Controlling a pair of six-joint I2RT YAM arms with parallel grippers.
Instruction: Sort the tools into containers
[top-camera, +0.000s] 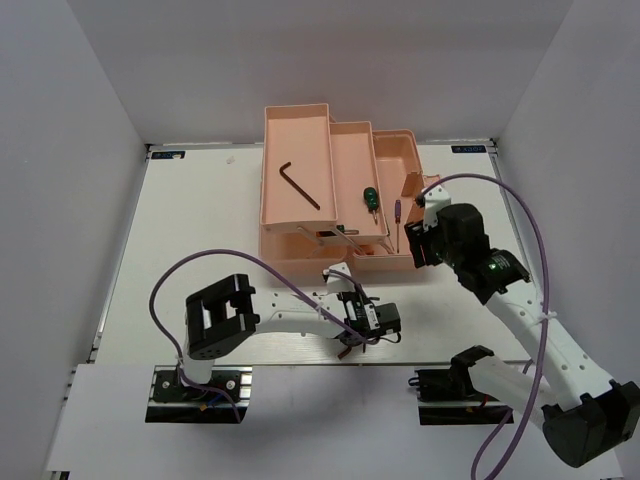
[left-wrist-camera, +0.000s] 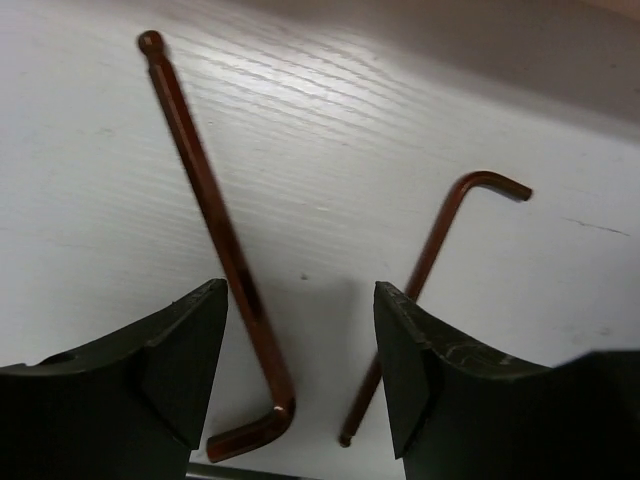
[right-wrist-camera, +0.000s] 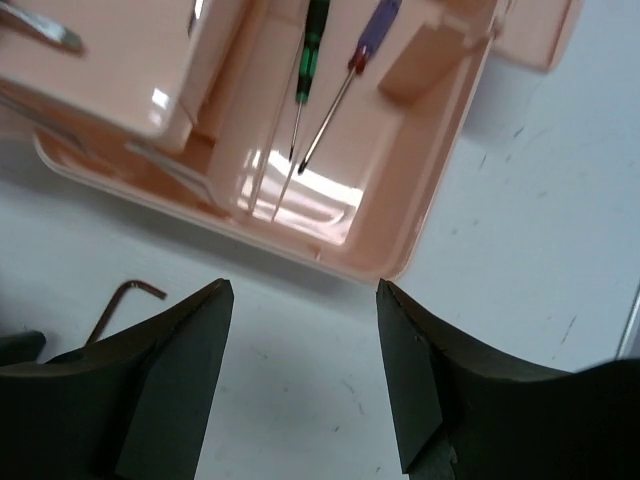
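Note:
The salmon-pink toolbox (top-camera: 300, 140) stands open at the back middle. One dark hex key (top-camera: 298, 186) lies in its left tray. A green-handled screwdriver (top-camera: 370, 198) and a purple-handled driver (top-camera: 397, 210) lie in the lower right compartment, and both show in the right wrist view: green (right-wrist-camera: 315, 40), purple (right-wrist-camera: 378, 25). My left gripper (left-wrist-camera: 300, 300) is open low over the table. A long hex key (left-wrist-camera: 215, 230) and a short hex key (left-wrist-camera: 435, 250) lie between its fingers. My right gripper (right-wrist-camera: 305, 300) is open and empty above the table by the toolbox's front right corner (right-wrist-camera: 400, 265).
The short hex key's bent end (right-wrist-camera: 125, 300) shows on the table left of my right gripper. My left gripper (top-camera: 350, 340) is close to the table's near edge. My right gripper (top-camera: 412, 245) is against the toolbox's front right. White walls close in the table's sides.

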